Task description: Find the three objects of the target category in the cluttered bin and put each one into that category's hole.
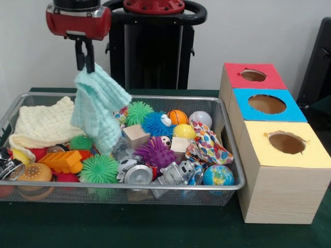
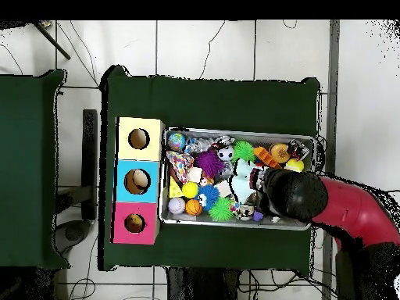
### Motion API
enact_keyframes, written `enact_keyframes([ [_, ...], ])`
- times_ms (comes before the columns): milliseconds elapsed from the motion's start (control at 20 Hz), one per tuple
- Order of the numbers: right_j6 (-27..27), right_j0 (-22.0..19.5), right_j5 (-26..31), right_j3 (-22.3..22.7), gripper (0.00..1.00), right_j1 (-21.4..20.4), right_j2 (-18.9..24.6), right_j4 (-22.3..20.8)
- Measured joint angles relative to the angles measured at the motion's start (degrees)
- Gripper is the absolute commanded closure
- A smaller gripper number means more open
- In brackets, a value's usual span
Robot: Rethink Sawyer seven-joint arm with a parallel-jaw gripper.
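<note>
Mint cloth (image 1: 98, 111) hanging from clamped jaws (image 1: 86, 66) above bin (image 1: 227, 139), overhead apparently arm-hidden

no readable text, labels, brands, numbers or signs on any object in either view

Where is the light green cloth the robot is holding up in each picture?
Front view: the cloth hangs from the gripper above the bin's left half.
Overhead view: a pale patch mid-bin, partly under the arm.
Shared landmark: the yellow box, at the row's end.
</note>
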Motion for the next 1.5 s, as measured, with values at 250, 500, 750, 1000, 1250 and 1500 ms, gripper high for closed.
enact_keyframes([
  [250,-0.01,-2.64,1.7,-2.11,1.0,0.29,1.77,-1.22],
  [500,-0.06,-4.82,3.5,-4.0,1.0,0.35,3.42,-2.59],
  [750,-0.06,-7.22,5.38,-6.19,1.0,0.55,5.29,-4.02],
  [1000,-0.33,-8.91,6.4,-7.75,1.0,1.07,6.91,-5.12],
  [1250,-1.19,-10.02,6.84,-8.74,1.0,1.79,7.98,-6.04],
  [1500,-1.34,-10.31,6.84,-8.92,1.0,2.08,8.68,-7.53],
])
